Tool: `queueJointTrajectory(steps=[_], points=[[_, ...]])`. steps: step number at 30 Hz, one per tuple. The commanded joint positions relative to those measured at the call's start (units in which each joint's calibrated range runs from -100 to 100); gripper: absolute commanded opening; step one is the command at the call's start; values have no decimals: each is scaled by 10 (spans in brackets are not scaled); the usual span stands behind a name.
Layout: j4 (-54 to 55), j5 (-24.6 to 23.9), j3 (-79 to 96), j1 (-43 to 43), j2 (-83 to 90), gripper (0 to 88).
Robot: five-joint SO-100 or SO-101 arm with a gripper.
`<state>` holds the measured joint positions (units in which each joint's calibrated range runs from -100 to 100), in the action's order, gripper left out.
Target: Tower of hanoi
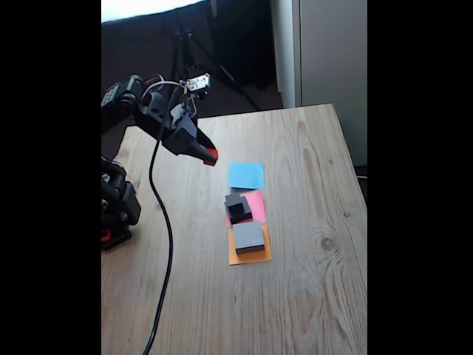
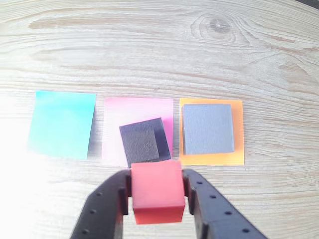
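Observation:
My gripper point(image 2: 157, 194) is shut on the small red cube point(image 2: 157, 191), held in the air; in the fixed view the gripper point(image 1: 211, 156) hangs above the table left of the paper squares, with the red cube point(image 1: 212, 155) at its tip. On the pink paper square point(image 2: 137, 112) sit two stacked dark blocks point(image 2: 143, 141), the smaller on top point(image 1: 237, 205). A larger grey block point(image 2: 208, 128) lies flat on the orange square point(image 2: 238, 149), also seen in the fixed view point(image 1: 248, 237). The blue square point(image 2: 62, 123) is bare.
The wooden table point(image 1: 318, 296) has free room right of and in front of the squares. A black cable point(image 1: 164, 244) runs down the table's left part. The arm's base point(image 1: 117, 207) stands at the left edge.

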<state>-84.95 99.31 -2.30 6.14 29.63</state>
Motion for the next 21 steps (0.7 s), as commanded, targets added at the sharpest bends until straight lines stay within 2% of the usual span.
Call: queueJointTrajectory(steps=[1,4,8,15,19,21], points=[[-100,-10,-123,-26,25,9],[-117,-32,-140,-40,30,9],[-75,-40,-70,-47,53,8],[138,-42,208,-40,151,8],[277,-78,342,-37,185,8],[334,-70,407,-33,202,8]])
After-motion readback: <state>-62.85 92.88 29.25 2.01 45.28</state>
